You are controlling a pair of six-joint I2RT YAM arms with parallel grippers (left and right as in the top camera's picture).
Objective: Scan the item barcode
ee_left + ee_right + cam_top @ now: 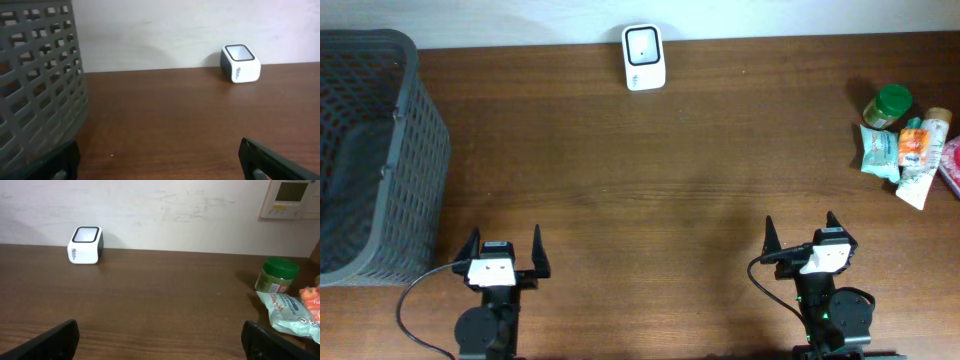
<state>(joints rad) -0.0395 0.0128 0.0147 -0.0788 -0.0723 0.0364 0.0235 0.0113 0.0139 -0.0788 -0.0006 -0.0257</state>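
Brown wood desk, with both arms sitting at the near edge. The left arm has its jaws spread wide apart and empty. The right arm is the same, jaws wide apart and clamped on nothing.

The white barcode scanner with the dark window on top is at the back edge of the desk, right up against the wall, roughly mid-desk. The left wrist view has it ahead and off to the right, and the right wrist view has it ahead and to the left.

The stuff to scan is bunched at the far right edge of the desk:
- a green-lidded jar
- a teal pouch just in front of the jar
- an orange packet lying against the pouch, with a white tube beside it
- something pink-red (cut off by the frame, can't tell what it is)

The whole bunch is well apart from both arms, nearer the right one.

A grey mesh basket takes up the left end of the desk, near the left arm. The right wrist view also shows a small wall panel with a screen.
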